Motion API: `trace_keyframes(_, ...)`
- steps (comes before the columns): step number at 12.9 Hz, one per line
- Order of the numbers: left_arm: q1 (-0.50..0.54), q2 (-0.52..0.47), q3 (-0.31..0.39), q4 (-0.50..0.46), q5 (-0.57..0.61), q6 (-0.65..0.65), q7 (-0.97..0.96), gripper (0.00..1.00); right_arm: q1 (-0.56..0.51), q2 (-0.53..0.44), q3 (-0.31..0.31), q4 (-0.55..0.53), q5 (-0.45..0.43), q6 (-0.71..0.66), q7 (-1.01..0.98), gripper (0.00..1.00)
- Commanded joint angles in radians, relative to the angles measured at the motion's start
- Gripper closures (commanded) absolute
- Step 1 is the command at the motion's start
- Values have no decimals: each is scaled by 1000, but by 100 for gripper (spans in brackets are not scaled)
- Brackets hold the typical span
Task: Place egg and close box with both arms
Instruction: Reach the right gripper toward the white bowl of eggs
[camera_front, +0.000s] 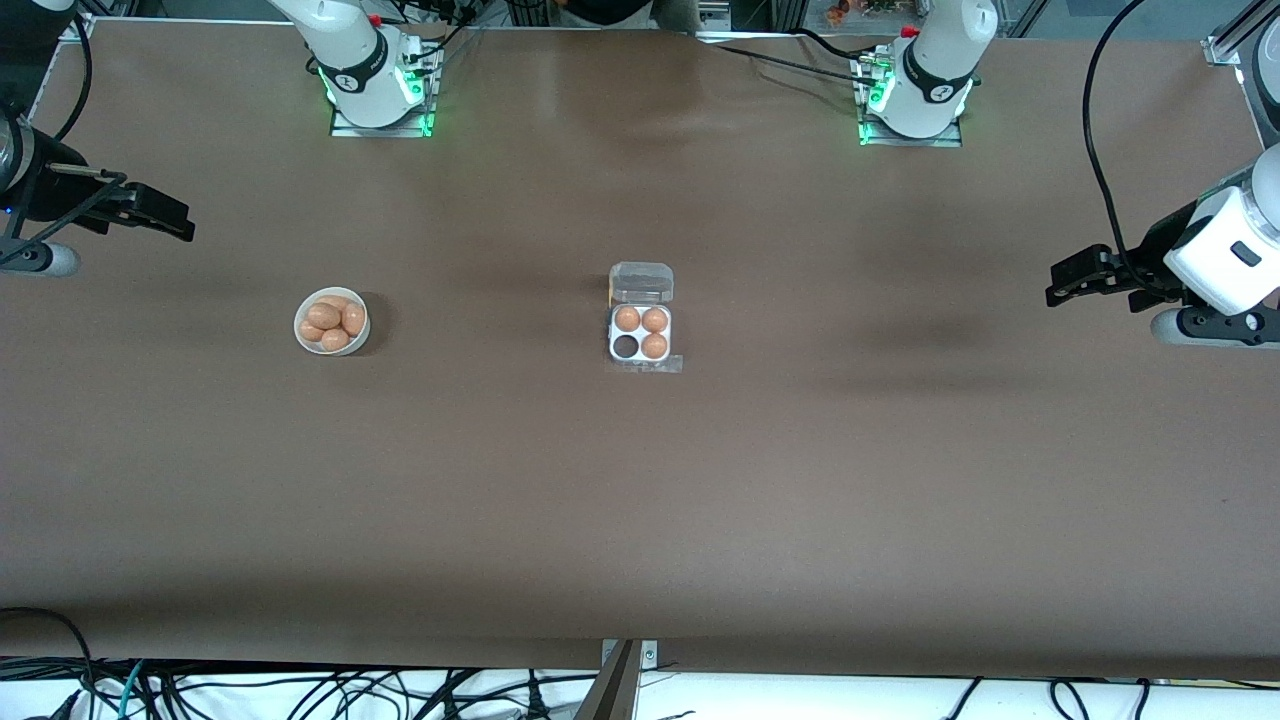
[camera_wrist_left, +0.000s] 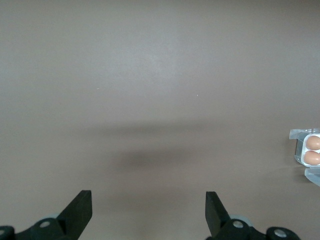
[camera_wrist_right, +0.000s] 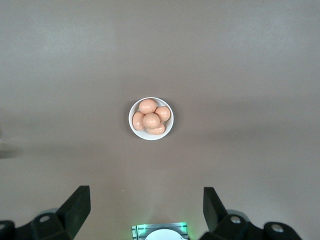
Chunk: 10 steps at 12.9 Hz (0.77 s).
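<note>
Tools (camera_front: 165, 215) (camera_front: 1075, 280) hover spread—box (camera_front: 641, 333) open, bowl (camera_front: 332, 322) apparently well apart.

Robotics lab: two arm bases (camera_front: 375, 85) bolted to brown table (camera_front: 640, 500), loose cables (camera_front: 300, 690) along edge.

White arms (camera_front: 930, 70), black joints, cables, black claws (camera_front: 1075, 280).

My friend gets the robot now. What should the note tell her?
Left gripper: open, empty, waiting over the left arm's end of the table.
Right gripper: open, empty, over the right arm's end, near the bowl of eggs.
The box sits mid-table, lid up, three cells filled.
Done: nothing visible yet.
Left: put an egg in the empty cell, then close the lid using both arms.
</note>
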<state>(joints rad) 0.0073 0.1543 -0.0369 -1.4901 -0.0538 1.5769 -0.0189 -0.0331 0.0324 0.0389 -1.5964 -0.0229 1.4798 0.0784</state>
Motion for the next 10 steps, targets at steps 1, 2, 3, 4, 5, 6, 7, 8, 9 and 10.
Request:
trace_keyframes(1, 6, 14, 2, 33, 17, -11, 13, 0, -1, -26, 3, -25, -17, 13, 11, 0)
trace_keyframes(2, 5, 13, -1, 34, 59, -11, 13, 0, -1, -26, 3, -25, -15, 11, 11, 0)
trace_keyframes(3, 2, 13, -8, 34, 87, -11, 13, 0, -1, -26, 4, -25, -15, 10, 11, 0)
trace_keyframes(4, 0, 11, -9, 34, 84, -12, 13, 0, 1, -28, 6, -24, -11, 13, 11, 0)
trace_keyframes(5, 0, 10, -8, 34, 86, -12, 13, 0, -1, -26, 4, -25, 1, 13, 11, 0)
trace_keyframes(6, 0, 8, -8, 34, 91, -12, 13, 0, -1, -25, 3, -30, 12, 13, 9, 0)
trace_keyframes(7, 2, 8, -6, 36, 91, -12, 13, 0, -1, -25, 4, -46, 14, 17, 9, 0)
trace_keyframes(8, 5, 7, -5, 36, 91, -12, 13, 0, -1, -31, 4, -94, 12, 49, 8, 0)
trace_keyframes(9, 5, 7, -5, 34, 92, -12, 14, 0, -1, -48, 4, -165, 12, 109, 6, 0)
trace_keyframes(10, 6, 4, -3, 36, 92, -14, 14, 0, -1, -74, 4, -248, 12, 184, 6, 0)
